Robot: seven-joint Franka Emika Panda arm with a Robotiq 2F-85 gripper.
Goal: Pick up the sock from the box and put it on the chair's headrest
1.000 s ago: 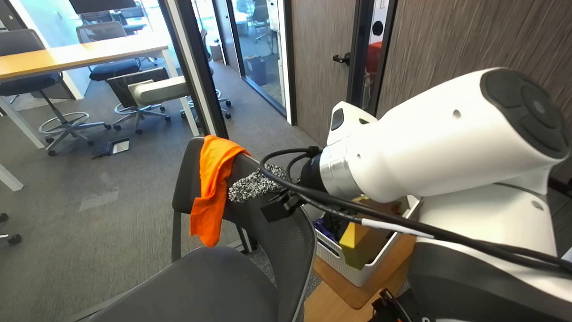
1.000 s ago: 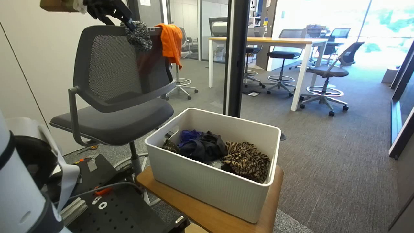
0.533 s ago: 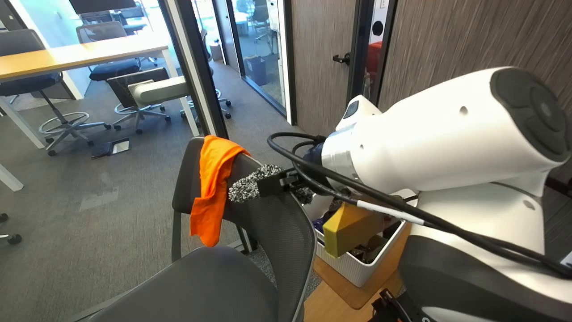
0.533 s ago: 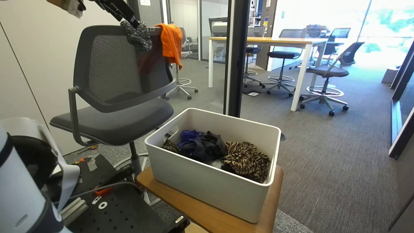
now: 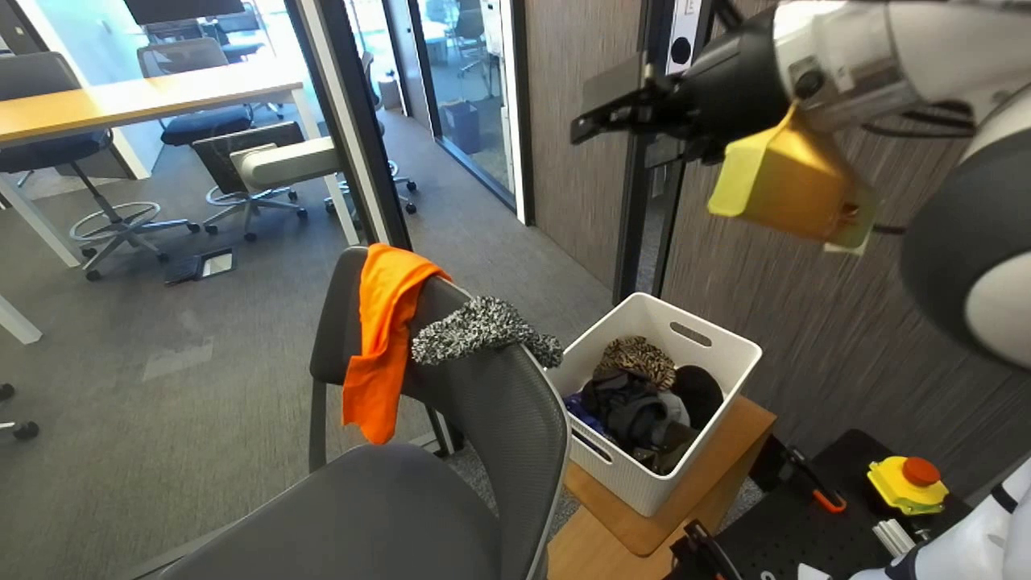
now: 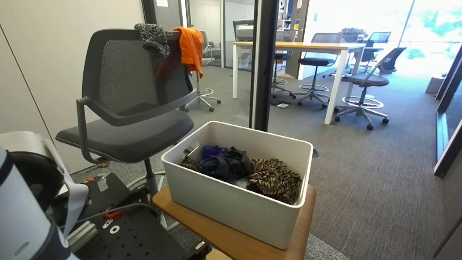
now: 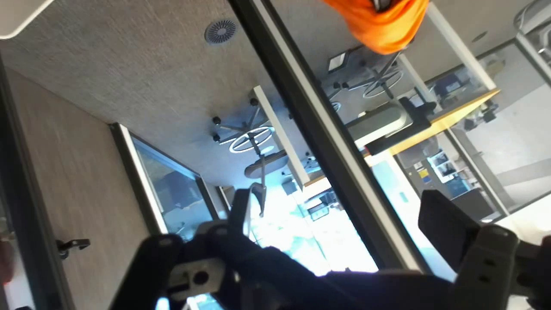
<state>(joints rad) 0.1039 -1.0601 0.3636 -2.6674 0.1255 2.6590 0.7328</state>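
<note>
The speckled grey sock (image 5: 483, 329) lies draped over the chair's headrest (image 5: 348, 264), beside the orange cloth. In an exterior view the sock (image 6: 153, 40) hangs over the top of the headrest (image 6: 115, 33). My gripper (image 5: 600, 105) is raised up and right of the chair, apart from the sock and above the level of the box. In the wrist view the gripper (image 7: 333, 206) has its fingers wide apart with nothing between them. The white box (image 5: 620, 482) also shows in an exterior view (image 6: 231, 207). The sock is out of the wrist view.
The orange cloth (image 5: 387, 338) hangs on the headrest and shows in the wrist view (image 7: 383, 28). Dark and leopard-print clothes (image 6: 276, 178) lie in the box, which stands on a wooden stand (image 6: 202, 220). A dark post (image 6: 260, 65) stands behind the chair and box.
My gripper was at the sock on the headrest and has moved up and away to the right, leaving the exterior view with the box in front. The sock has stayed in place.
</note>
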